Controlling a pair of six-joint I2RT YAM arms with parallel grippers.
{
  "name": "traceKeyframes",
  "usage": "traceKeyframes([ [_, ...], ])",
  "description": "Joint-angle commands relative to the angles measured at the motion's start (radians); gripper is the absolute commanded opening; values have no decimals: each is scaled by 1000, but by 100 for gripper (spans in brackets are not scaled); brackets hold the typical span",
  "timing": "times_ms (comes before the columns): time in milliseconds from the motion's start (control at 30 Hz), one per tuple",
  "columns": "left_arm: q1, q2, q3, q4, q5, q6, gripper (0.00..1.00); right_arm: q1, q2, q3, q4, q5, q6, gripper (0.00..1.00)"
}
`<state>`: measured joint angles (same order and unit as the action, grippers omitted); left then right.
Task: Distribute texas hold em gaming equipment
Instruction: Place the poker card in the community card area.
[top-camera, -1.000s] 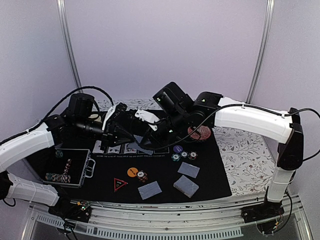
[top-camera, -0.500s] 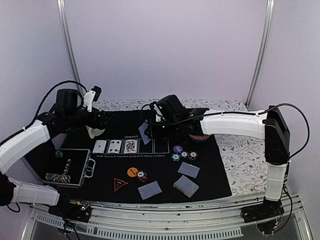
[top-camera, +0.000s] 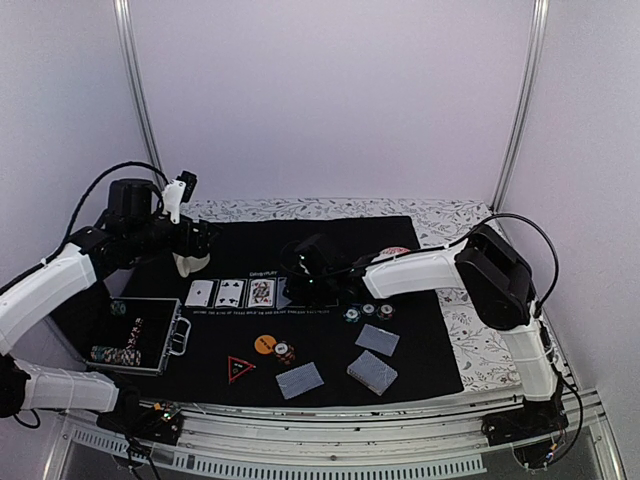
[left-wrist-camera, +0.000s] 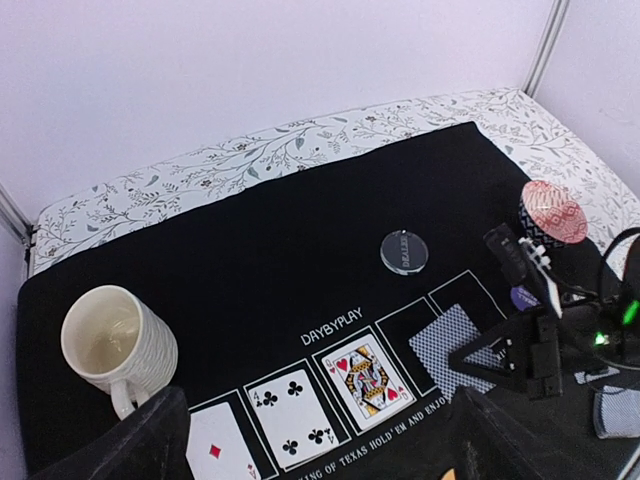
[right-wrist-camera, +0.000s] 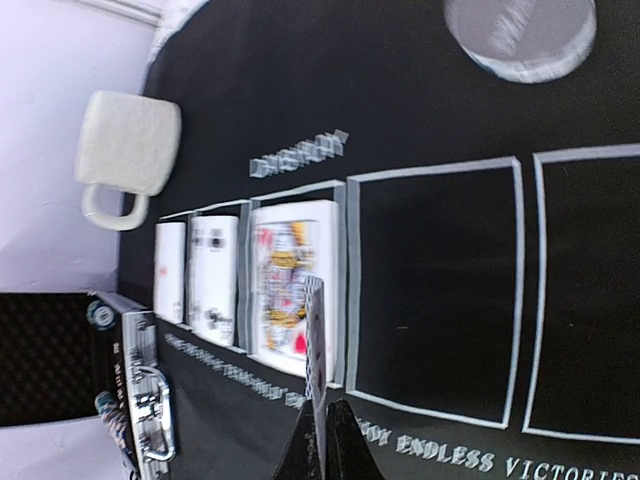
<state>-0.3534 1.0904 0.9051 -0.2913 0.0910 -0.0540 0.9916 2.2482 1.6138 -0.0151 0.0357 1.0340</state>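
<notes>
Over the mat's (left-wrist-camera: 300, 230) empty box just beside the queen (left-wrist-camera: 366, 378), a card (left-wrist-camera: 452, 350) with its patterned back showing is held tilted, pinched at one edge by the right gripper (right-wrist-camera: 322, 440). Above the mug (left-wrist-camera: 110, 340) at the left rear, the left gripper (top-camera: 198, 238) is spread wide and empty.

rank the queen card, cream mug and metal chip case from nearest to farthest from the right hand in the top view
From the right hand, shut on a blue-backed card:
1. queen card, just to its left in the printed row
2. cream mug, farther left and back
3. metal chip case, far left, near side
</notes>
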Motion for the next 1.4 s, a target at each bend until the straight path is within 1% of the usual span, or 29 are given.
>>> traceKeyframes([
  [0, 1, -15, -12, 9, -9, -6, 92, -8, 70, 41, 28, 10, 83, 2],
  [167, 1, -15, -15, 10, -4, -4, 92, -19, 91, 64, 22, 42, 87, 2],
  [200, 1, -15, -15, 10, -5, -4, 92, -20, 126, 69, 22, 43, 84, 2],
  [467, 1, -12, -15, 10, -5, -2, 92, -30, 182, 106, 46, 23, 99, 2],
  [600, 1, -11, -17, 10, -5, -1, 92, -37, 188, 120, 44, 50, 103, 2],
  [833, 1, -6, -16, 9, -7, -1, 92, -46, 188, 141, 17, 68, 59, 2],
  [1067, 1, 2, -15, 10, -3, 0, 92, -51, 214, 172, 4, 32, 37, 2],
  [1200, 1, 3, -15, 10, -2, 0, 92, -50, 238, 218, -32, -1, -17, 2],
  [1367, 0, 7, -15, 10, 2, 0, 92, -51, 228, 206, -48, -1, -30, 2],
])
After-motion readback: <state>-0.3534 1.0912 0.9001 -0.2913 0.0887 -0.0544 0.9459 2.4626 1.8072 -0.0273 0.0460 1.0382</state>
